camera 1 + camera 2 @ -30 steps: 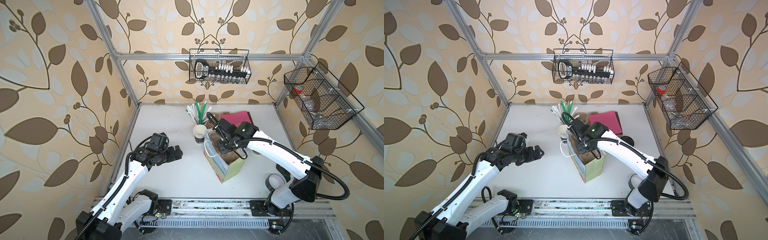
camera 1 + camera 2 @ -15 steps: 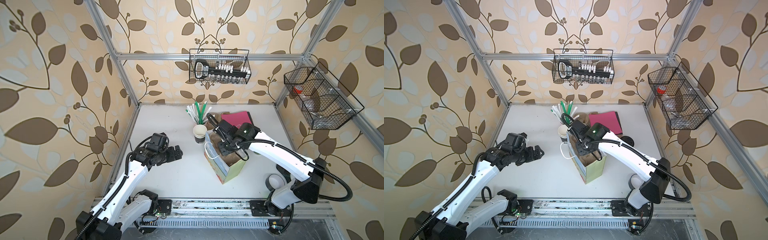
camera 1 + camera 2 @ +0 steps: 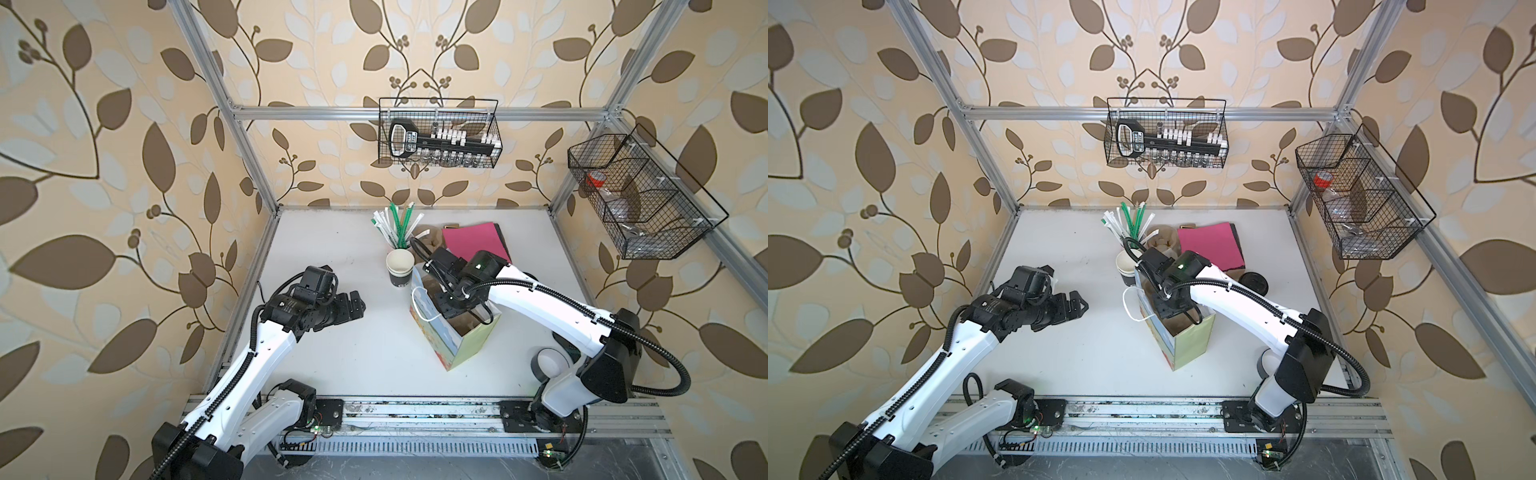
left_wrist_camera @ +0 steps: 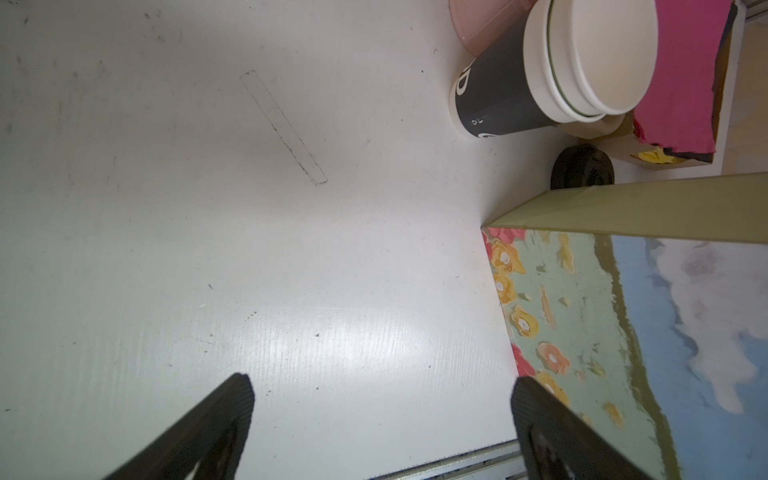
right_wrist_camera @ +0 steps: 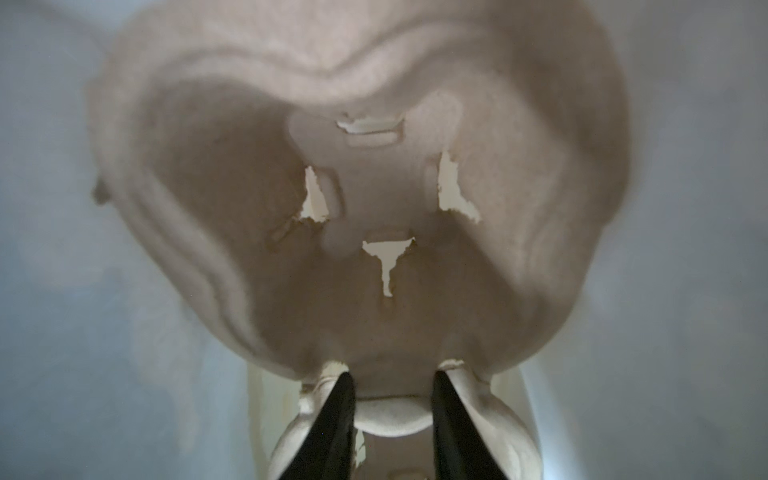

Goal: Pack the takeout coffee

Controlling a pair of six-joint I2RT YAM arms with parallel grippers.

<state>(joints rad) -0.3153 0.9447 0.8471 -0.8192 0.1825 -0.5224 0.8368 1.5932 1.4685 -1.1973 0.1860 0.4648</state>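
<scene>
The takeout coffee cups are in view, stacked by the bag. My right gripper [image 3: 448, 305] [image 3: 1163, 306] reaches down into the flowered paper bag [image 3: 467, 347] [image 3: 1192, 347] standing mid-table. In the right wrist view that gripper [image 5: 392, 376] is shut on the middle ridge of a brown moulded pulp cup carrier [image 5: 374, 187], which fills the view between the bag's pale walls. My left gripper [image 3: 356, 308] [image 3: 1079, 308] hangs open and empty over bare table left of the bag. The left wrist view has the left gripper [image 4: 382, 399] beside the bag's painted side [image 4: 623, 332].
A stack of lidless dark-sleeved cups [image 3: 400, 266] [image 4: 519, 95] stands just behind the bag. Behind that are wrapped straws [image 3: 395, 224], more brown carriers [image 3: 1163, 241] and pink napkins [image 3: 473, 241]. A loose black lid [image 3: 1255, 282] [image 4: 582, 166] lies right of the bag. Wire baskets [image 3: 438, 141] hang on the walls.
</scene>
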